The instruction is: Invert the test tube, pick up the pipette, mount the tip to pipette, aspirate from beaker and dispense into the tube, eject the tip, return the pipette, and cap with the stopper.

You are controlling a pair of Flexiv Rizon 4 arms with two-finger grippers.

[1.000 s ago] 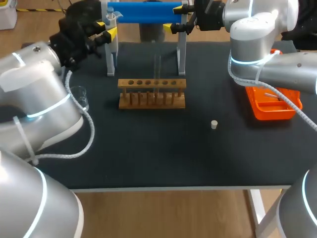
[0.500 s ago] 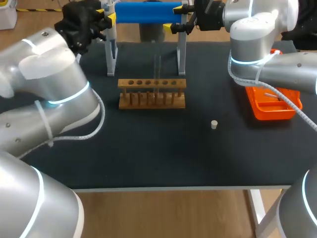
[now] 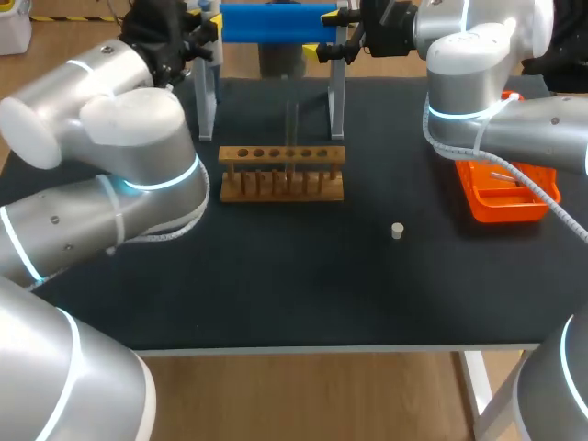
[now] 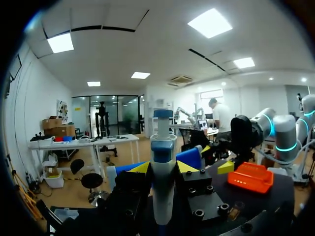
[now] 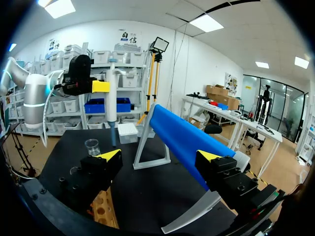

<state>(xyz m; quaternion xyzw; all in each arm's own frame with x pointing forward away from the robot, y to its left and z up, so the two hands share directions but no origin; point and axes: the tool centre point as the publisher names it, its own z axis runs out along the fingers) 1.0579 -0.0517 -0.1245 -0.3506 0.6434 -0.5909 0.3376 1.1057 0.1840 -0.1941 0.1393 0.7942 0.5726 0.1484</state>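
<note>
Left jaws grip the pipette (image 4: 162,162) in the head view's upper left, right jaws stand open; keep it vertical and clear of the stand (image 3: 206,106) on the way to a tip.

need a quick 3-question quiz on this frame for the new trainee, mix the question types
1. True or false: the stopper sits in the wooden rack.
2. What is the left gripper shut on? A) beaker B) pipette C) stopper
3. Fill in: by the robot's own sides, the orange tray lies at the table's ___ side.
Key: 1 false, it lies on the table, apart from the rack. 2 B, the pipette stands upright between its fingers. 3 right.
</note>
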